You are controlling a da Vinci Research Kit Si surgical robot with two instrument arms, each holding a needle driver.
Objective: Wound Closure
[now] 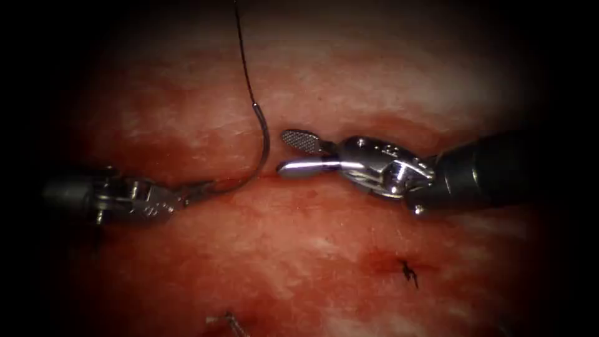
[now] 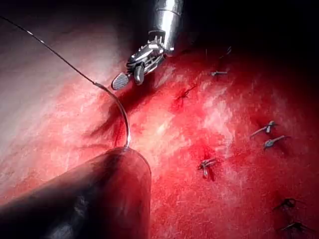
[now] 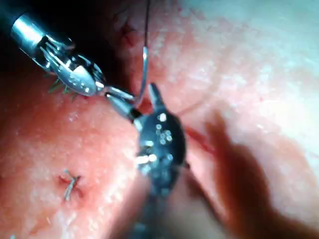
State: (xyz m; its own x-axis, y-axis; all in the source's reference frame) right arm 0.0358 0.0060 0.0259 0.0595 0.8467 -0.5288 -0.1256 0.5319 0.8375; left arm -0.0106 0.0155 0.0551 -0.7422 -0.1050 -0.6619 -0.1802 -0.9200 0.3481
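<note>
Your left tool (image 1: 196, 189) has its jaws closed on the needle (image 1: 264, 150) near its pointed end, the curve rising clear of the tissue (image 1: 324, 249). Your right tool (image 1: 293, 154) stands just right of it, jaws apart and empty; thread (image 1: 243, 56) runs upward from the needle's tail

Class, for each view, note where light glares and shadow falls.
Endoscope view: glare on the right tool, jaws open, empty; darkness rings the tissue; the dim left tool grips the needle near its point, apparently above tissue, thread trailing. Left wrist view: shadow beside the needle. Right wrist view: glints on the right tool.
</note>
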